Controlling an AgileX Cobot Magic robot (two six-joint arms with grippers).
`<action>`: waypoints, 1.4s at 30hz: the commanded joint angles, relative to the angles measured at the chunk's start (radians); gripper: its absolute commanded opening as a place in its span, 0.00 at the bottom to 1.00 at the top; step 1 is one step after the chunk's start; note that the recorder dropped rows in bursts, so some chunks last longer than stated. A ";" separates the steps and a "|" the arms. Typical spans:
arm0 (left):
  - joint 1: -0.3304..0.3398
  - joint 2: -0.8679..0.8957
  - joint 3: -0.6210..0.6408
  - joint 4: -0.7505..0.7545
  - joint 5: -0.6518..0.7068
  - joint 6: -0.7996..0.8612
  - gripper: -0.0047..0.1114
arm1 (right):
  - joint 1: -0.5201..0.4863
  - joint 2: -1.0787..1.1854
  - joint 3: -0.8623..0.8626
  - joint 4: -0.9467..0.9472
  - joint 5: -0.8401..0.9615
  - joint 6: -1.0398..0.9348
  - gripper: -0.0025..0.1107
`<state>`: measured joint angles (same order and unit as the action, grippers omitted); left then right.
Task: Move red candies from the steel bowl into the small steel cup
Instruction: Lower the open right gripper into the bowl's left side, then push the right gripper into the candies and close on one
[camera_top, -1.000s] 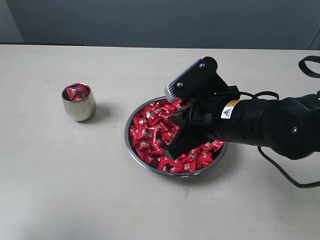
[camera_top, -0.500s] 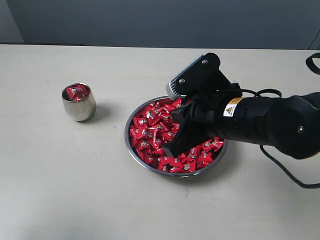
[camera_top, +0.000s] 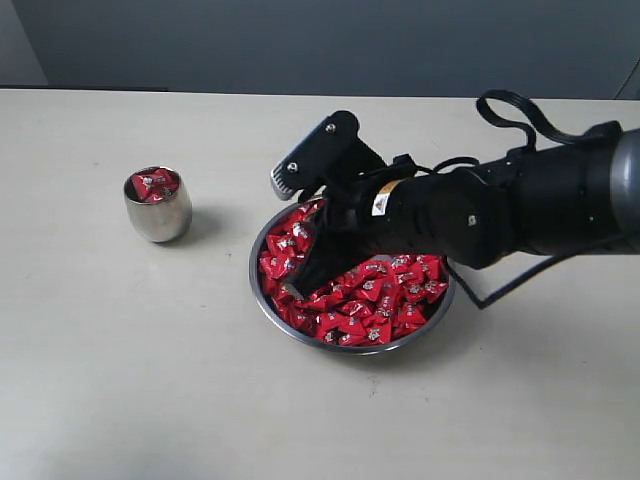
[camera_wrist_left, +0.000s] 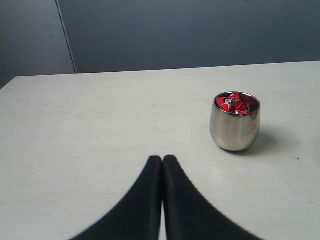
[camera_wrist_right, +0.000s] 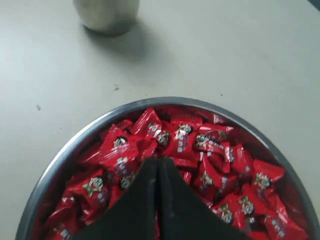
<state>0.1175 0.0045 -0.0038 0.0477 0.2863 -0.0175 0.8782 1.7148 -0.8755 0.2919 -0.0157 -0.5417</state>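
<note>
The steel bowl (camera_top: 253, 272) sits at mid-table, heaped with red candies (camera_top: 385, 292). My right gripper (camera_top: 293, 290) is shut, its fingertips above the pile toward the bowl's left side. In the right wrist view the black fingers (camera_wrist_right: 158, 161) press together over the candies (camera_wrist_right: 215, 150), and no candy shows between them. The small steel cup (camera_top: 158, 215) stands well left of the bowl with a few red candies (camera_top: 155, 184) in it. My left gripper (camera_wrist_left: 162, 159) is shut on nothing above bare table, with the cup (camera_wrist_left: 235, 131) ahead of it.
The black right arm (camera_top: 500, 215) and its cables (camera_top: 520, 110) stretch over the bowl's right half. Bare table (camera_top: 120, 370) lies between bowl and cup. A dark wall (camera_top: 320, 40) runs behind the table's far edge.
My right arm has swung left across the bowl. Its shut fingertips have gone from above the middle of the pile to the left side.
</note>
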 joint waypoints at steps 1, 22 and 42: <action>0.001 -0.004 0.004 -0.006 -0.002 -0.002 0.04 | -0.036 0.048 -0.077 -0.048 0.051 -0.007 0.02; 0.001 -0.004 0.004 -0.006 -0.002 -0.002 0.04 | -0.073 0.212 -0.236 -0.085 0.276 -0.007 0.02; 0.001 -0.004 0.004 -0.006 -0.002 -0.002 0.04 | -0.050 0.213 -0.236 0.009 0.275 -0.007 0.48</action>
<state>0.1175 0.0045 -0.0038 0.0477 0.2863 -0.0175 0.8283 1.9286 -1.1074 0.2836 0.2713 -0.5437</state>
